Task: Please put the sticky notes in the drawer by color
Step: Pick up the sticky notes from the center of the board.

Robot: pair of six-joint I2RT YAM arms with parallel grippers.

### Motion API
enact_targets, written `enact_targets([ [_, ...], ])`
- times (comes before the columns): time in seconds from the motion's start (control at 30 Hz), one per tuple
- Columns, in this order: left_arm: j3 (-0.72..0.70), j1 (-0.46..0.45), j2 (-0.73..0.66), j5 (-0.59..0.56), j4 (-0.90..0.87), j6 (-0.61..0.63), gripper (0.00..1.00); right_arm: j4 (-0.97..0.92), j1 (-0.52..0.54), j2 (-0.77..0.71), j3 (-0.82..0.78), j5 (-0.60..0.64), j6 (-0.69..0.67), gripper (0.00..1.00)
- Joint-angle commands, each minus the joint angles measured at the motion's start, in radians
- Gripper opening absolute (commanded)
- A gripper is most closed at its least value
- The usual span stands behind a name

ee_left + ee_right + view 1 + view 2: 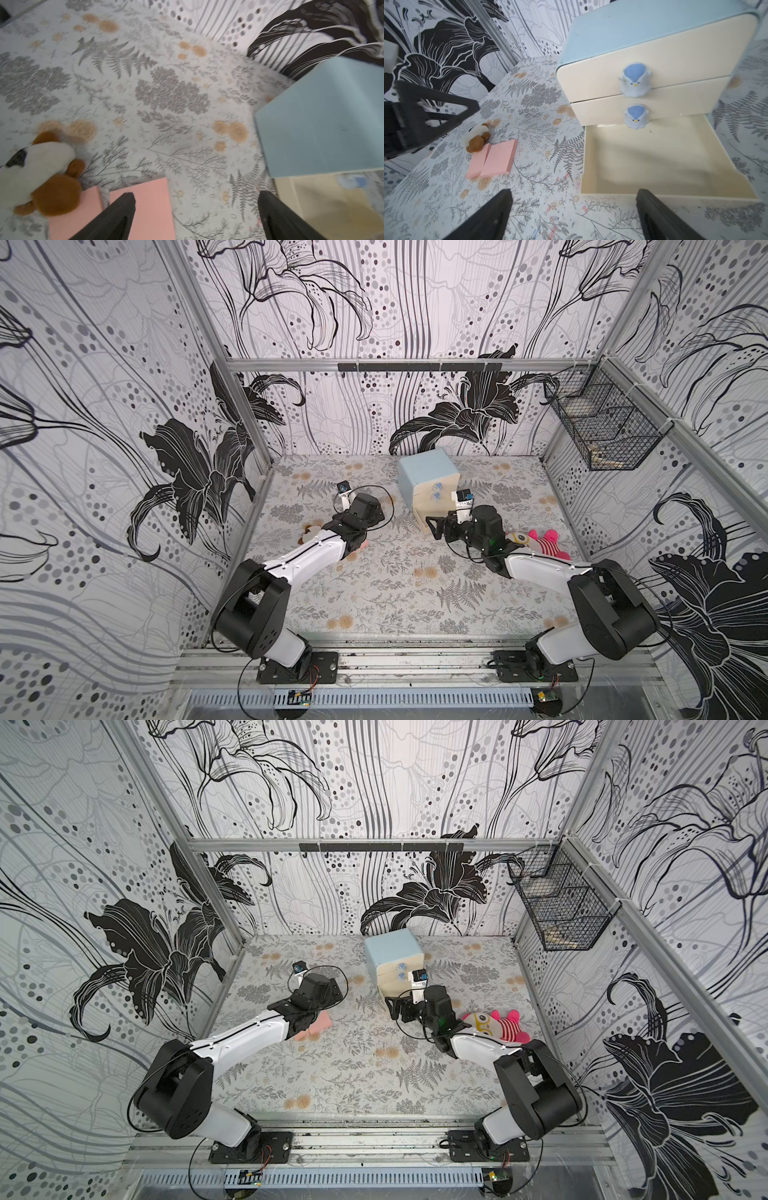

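Two pink pads (497,161) lie flat on the fern-print table at the left, side by side and touching, with a small brown-and-white plush (477,139) against the corner of one. The left gripper (196,195) hangs over them with its jaws spread wide and nothing between them; no finger touches paper. No green or yellow pads show in any view.

At the middle rear stands the blue chest (424,472). Its top two drawers are closed and the bottom drawer (654,158) is pulled out and empty. The right gripper (574,193) sits just in front of that drawer's rim, jaws also spread wide and empty. Further right lies a pink striped plush (544,545), and a wire basket (602,431) hangs on the right wall.

Likely trouble: the pads are thin and flat, so the jaws may scrape the table or slip off. Because they touch, lifting one could drag its neighbour — or snag the brown plush. The right arm blocks the drawer mouth, so a carry from the left risks the arms colliding, or a bump that nudges the drawer shut.
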Motion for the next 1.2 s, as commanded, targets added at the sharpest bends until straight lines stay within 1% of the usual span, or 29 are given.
enact_targets([
  [0.0,0.066,0.005,0.095,-0.09,-0.169,-0.134,0.94,-0.046,0.01,0.041,0.04,0.01,-0.06,0.99],
  [0.13,0.146,0.011,0.209,-0.075,-0.202,-0.132,0.94,-0.05,0.017,0.069,0.067,0.01,-0.063,0.99],
  [0.3,0.167,0.047,0.273,-0.036,-0.185,-0.122,0.94,-0.059,0.018,0.069,0.07,0.023,-0.06,0.99],
  [0.57,0.156,0.095,0.311,-0.001,-0.169,-0.113,0.92,-0.064,0.019,0.095,0.081,0.021,-0.044,0.99],
  [1.17,0.131,0.101,0.363,0.046,-0.154,-0.134,0.9,-0.073,0.021,0.117,0.096,0.021,-0.037,0.99],
])
